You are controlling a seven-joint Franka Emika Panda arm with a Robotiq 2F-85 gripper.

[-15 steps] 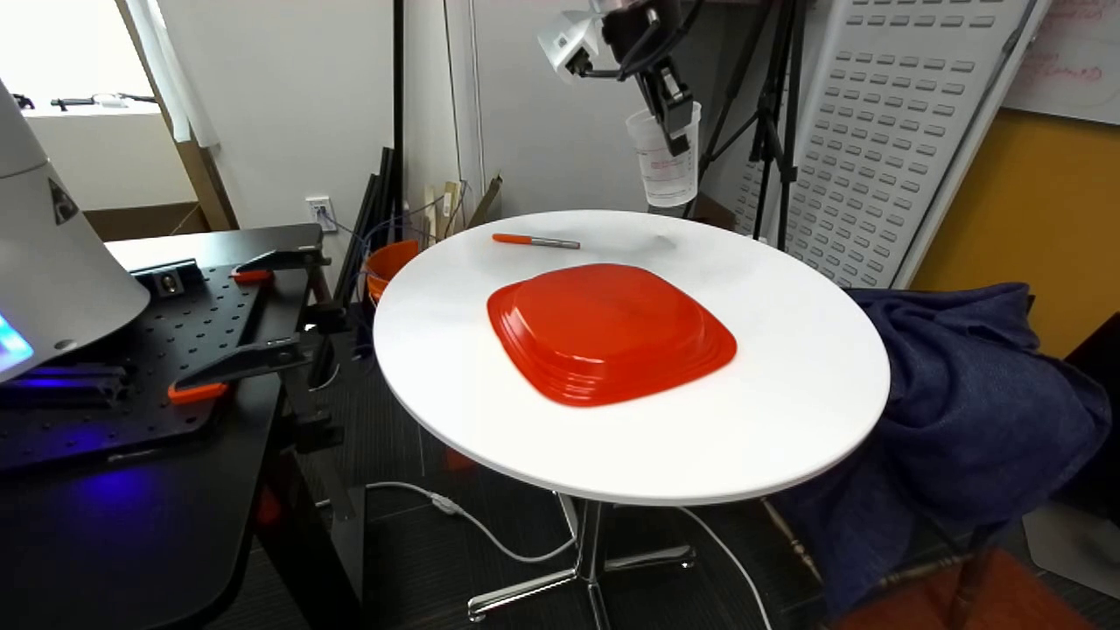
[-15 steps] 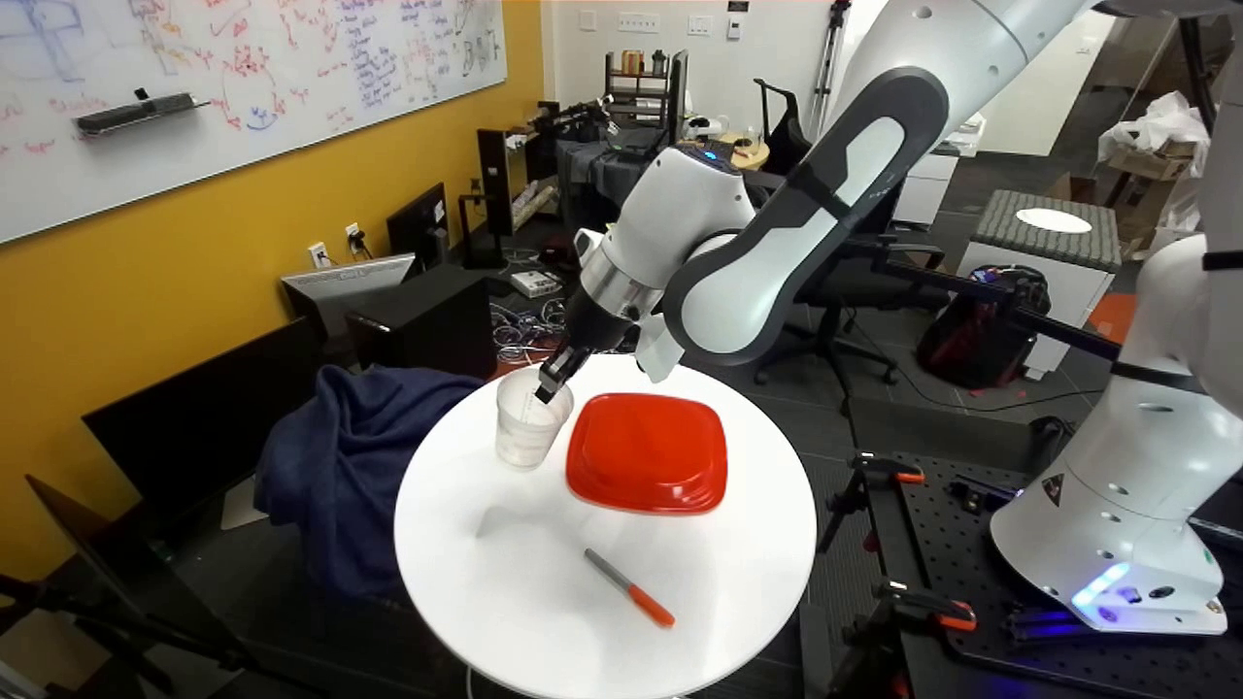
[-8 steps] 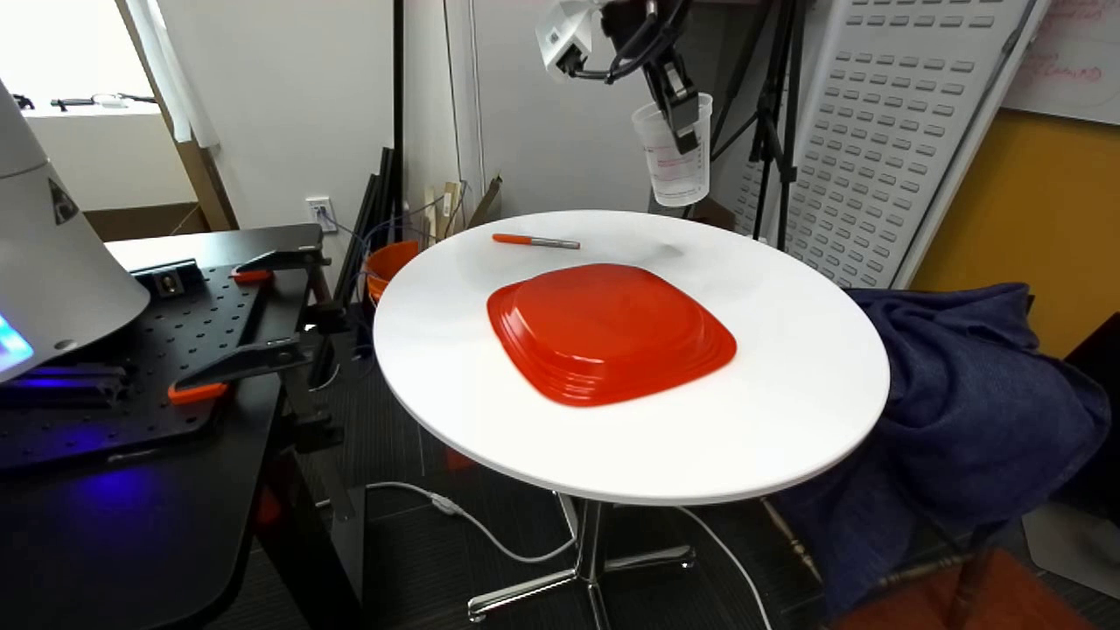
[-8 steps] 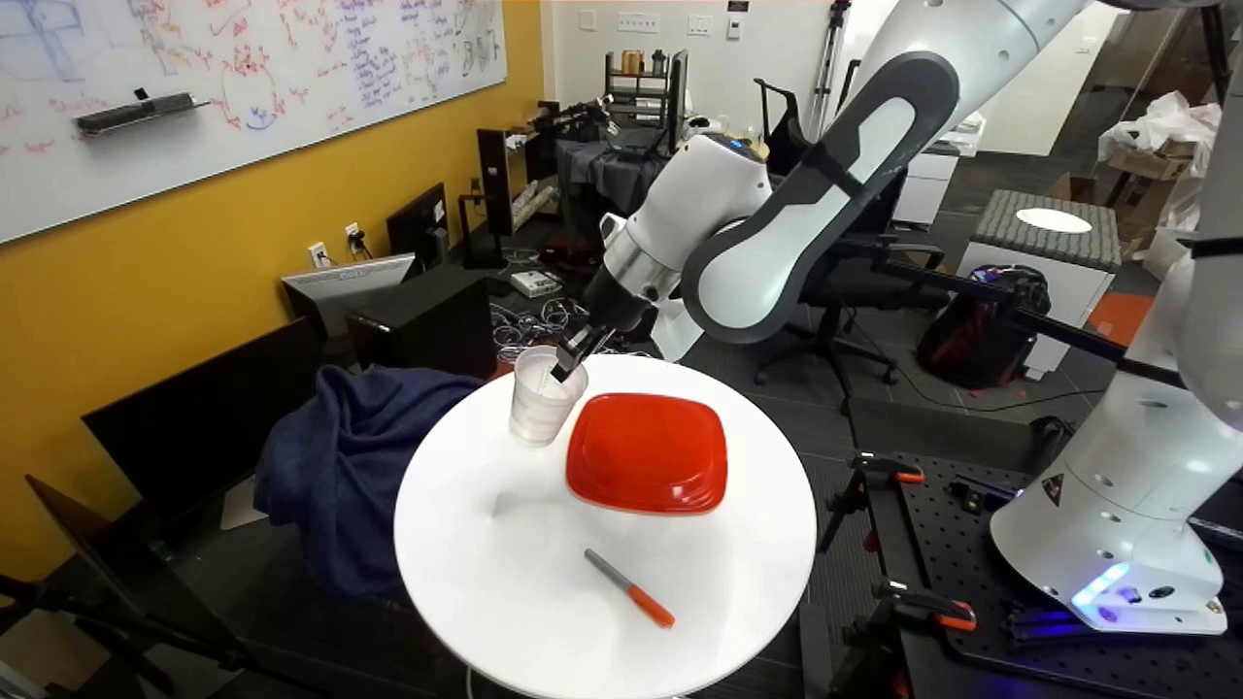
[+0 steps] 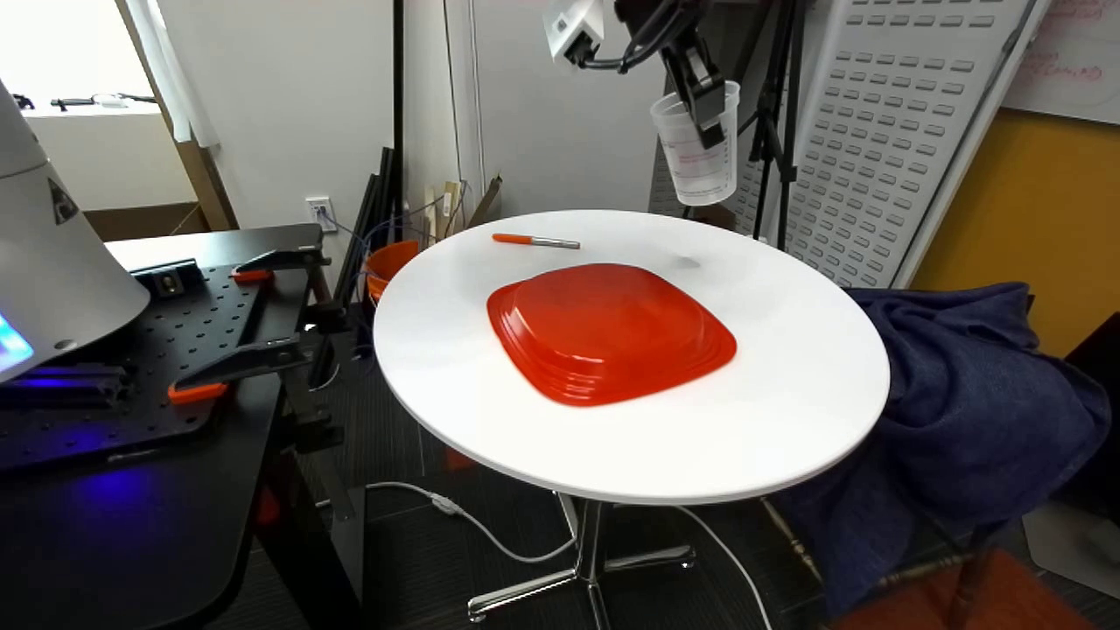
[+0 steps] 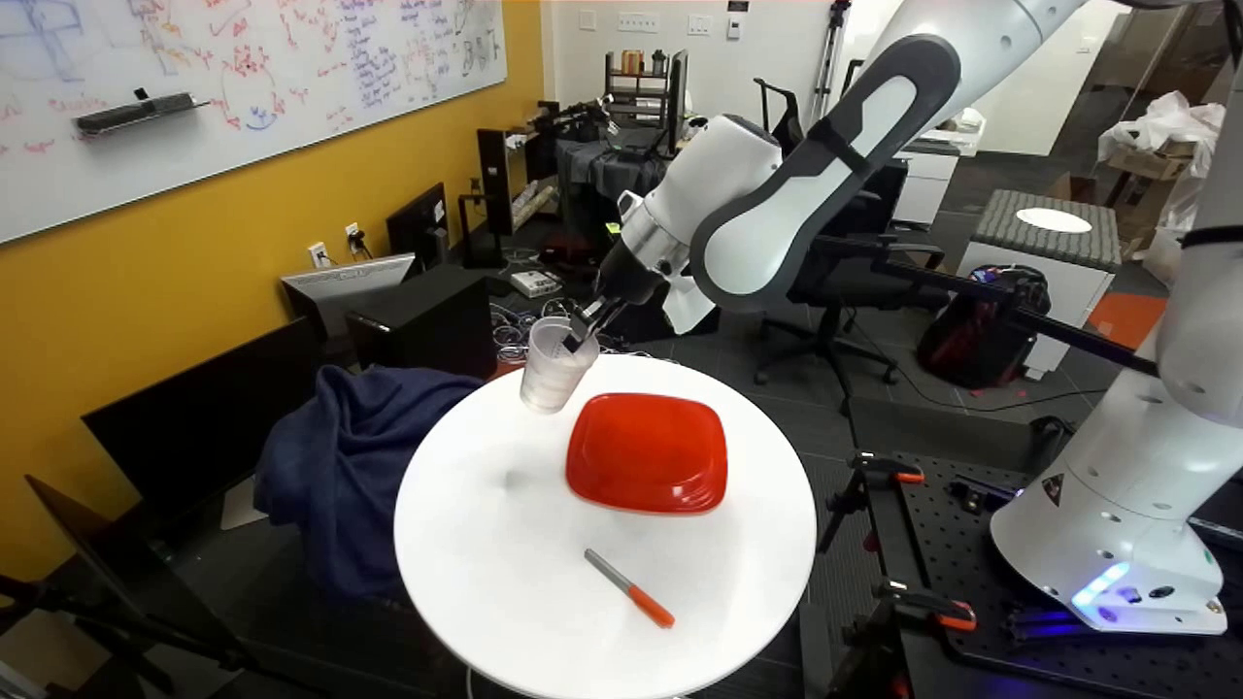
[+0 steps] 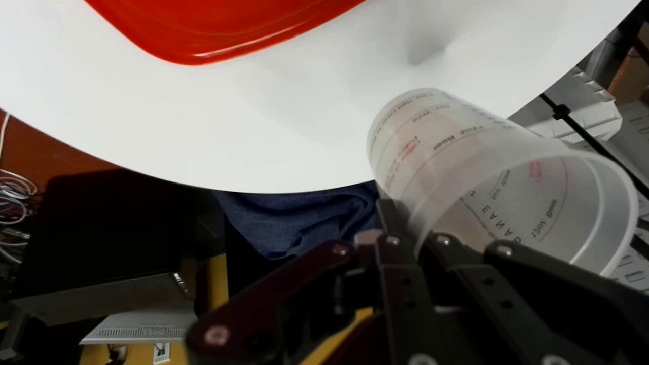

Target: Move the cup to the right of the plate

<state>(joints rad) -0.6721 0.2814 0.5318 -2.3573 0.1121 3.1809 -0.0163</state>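
Observation:
The clear plastic cup point(image 5: 693, 166) hangs in the air above the far side of the table in an exterior view. It also shows in another exterior view point(image 6: 550, 374) and, large and tilted, in the wrist view point(image 7: 431, 142). My gripper point(image 5: 710, 133) is shut on the cup's wall near its rim, one finger outside and one inside; the inside fingertip is partly hidden in the wrist view point(image 7: 413, 223). The glossy red plate point(image 5: 608, 324) lies on the table with its middle raised. It shows in an exterior view point(image 6: 649, 451) and partly in the wrist view point(image 7: 228, 30).
The round white table point(image 5: 787, 411) carries an orange and grey pen point(image 6: 626, 587) near its edge. A chair with a dark blue cloth point(image 6: 369, 476) stands against the table. A black tripod point(image 5: 772, 131) stands behind the cup. The robot's black desk point(image 5: 157, 516) has clamps.
My gripper and the held cup have moved together, rightward in both exterior views and a little upward in the picture. The cup's faint shadow on the table has shifted too. Plate and pen have not moved.

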